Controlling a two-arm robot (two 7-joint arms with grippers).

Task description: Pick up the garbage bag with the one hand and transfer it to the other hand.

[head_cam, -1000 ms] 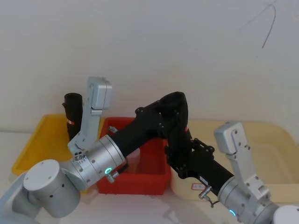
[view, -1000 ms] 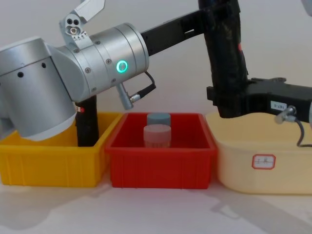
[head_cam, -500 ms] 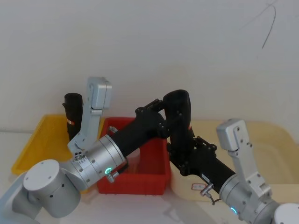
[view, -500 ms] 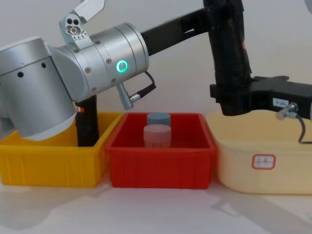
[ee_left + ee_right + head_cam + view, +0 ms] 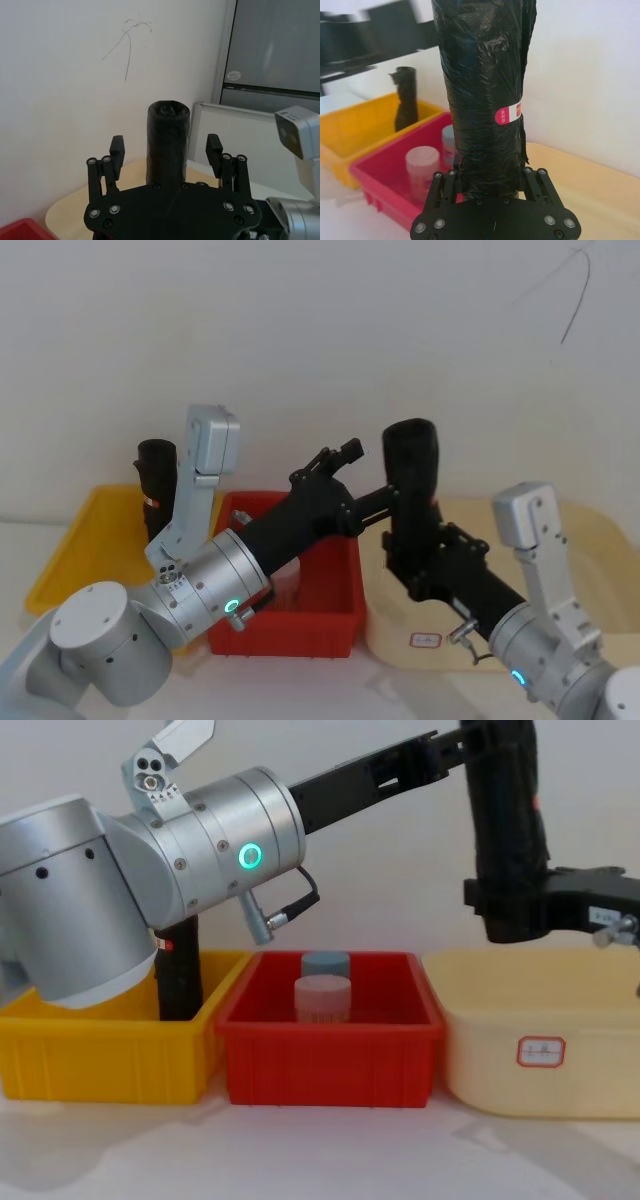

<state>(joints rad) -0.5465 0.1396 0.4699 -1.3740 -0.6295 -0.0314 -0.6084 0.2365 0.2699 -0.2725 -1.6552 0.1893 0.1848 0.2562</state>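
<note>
Where the white desk [image 5: 320, 1160] lies nearest, a red bin [image 5: 330, 1065] stands on it, holding a pink jar [image 5: 322, 1000] with a blue-capped jar [image 5: 325, 963] behind it. Just beside the red bin on its left is a yellow bin [image 5: 100, 1065], where a second black roll [image 5: 180, 975] stands upright. Just beside the red bin on its right is a cream bin [image 5: 540, 1010]. Right of the red bin and well above its rim, over the cream bin, the garbage bag [image 5: 412, 470] stands nearly upright, long axis vertical, its red mark turned away from the red bin. The right gripper [image 5: 489, 182] pinches its lower end. The left gripper [image 5: 166, 145] reaches over the red bin, its fingers spread either side of the bag's upper part without touching it. Farthest back is a plain white wall [image 5: 300, 330] bearing a thin dark scribble [image 5: 575, 290].
</note>
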